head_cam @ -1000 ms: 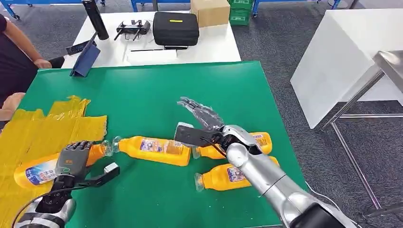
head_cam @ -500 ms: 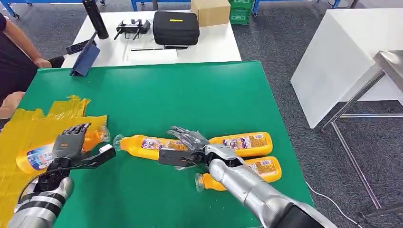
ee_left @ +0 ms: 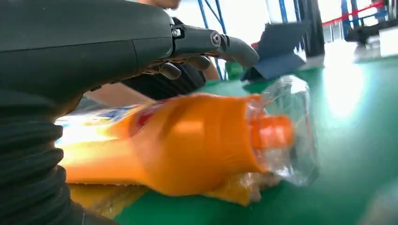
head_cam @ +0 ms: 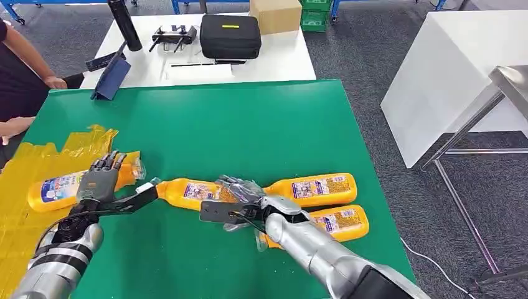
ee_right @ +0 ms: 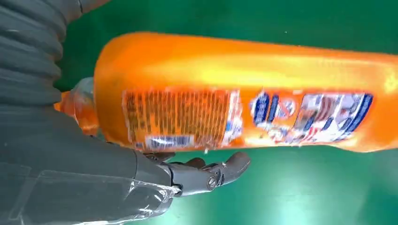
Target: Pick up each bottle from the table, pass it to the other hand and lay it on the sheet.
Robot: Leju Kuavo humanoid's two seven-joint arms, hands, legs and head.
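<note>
Four orange bottles with clear caps lie on the green table [head_cam: 205, 124]. One bottle [head_cam: 59, 187] [ee_left: 187, 140] rests on the yellow sheet [head_cam: 25, 230] at the left. My left hand [head_cam: 103, 180] [ee_left: 94, 47] lies over its neck, fingers straight, thumb hidden under the hand. The middle bottle [head_cam: 187, 190] [ee_right: 263, 89] lies beside the sheet. My right hand [head_cam: 240, 202] [ee_right: 70, 154] reaches over its base end with fingers spread above it and the thumb below, not closed. Two more bottles [head_cam: 317, 187] [head_cam: 339, 224] lie at the right.
A person's arm [head_cam: 25, 68] and hand [head_cam: 12, 128] are at the table's left edge. Behind stands a white table with a black case [head_cam: 230, 36], a cardboard box [head_cam: 275, 14] and a blue stand [head_cam: 112, 75]. Another white table [head_cam: 448, 75] is at the right.
My right hand came down and leftward from above the right bottles onto the middle bottle. My left hand carried its bottle farther up the sheet and straightened its fingers.
</note>
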